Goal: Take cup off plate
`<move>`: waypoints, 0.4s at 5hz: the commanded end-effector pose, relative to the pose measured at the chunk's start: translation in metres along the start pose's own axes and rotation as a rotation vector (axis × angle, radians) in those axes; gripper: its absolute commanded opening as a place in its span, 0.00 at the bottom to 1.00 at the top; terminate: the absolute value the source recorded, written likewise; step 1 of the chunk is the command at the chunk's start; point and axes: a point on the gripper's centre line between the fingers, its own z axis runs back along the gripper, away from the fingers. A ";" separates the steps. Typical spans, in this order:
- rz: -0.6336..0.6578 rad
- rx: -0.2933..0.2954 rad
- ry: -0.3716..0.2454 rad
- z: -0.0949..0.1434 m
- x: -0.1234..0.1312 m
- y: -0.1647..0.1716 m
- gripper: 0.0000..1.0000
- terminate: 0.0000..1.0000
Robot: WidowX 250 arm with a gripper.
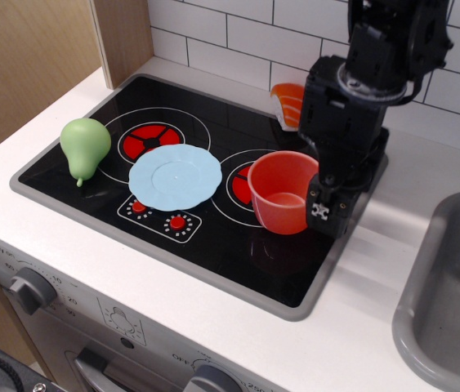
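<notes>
At the far left a green pear (pixel 83 146) lies on the black toy hob (pixel 238 253), near the left red burner (pixel 149 141). Next comes the plate (pixel 174 175), light blue and scalloped, flat on the glass and bare; nothing sits on it. To its right, clear of the plate's rim, is the cup (pixel 283 191), orange-red, upright and mouth up, over the right burner near the hob's right edge. My gripper (pixel 321 206) is at the cup's right side, where I would expect the handle; the handle is hidden behind my own black body, and my fingers have opened and let go.

Behind me, an orange-and-white sushi toy (pixel 288 103) peeks out by the tiled wall.

I judge the cup already off the plate, so the risk lies in how I leave it. Its base rests on the glass, so there is no drop that could tip it or send it rolling back onto the plate. Pulling away with a finger caught in the handle would drag it toward the white counter (pixel 377 310).
</notes>
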 end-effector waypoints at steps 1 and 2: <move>-0.104 -0.123 0.039 0.046 -0.003 0.006 1.00 0.00; -0.161 -0.153 0.069 0.065 0.001 0.010 1.00 0.00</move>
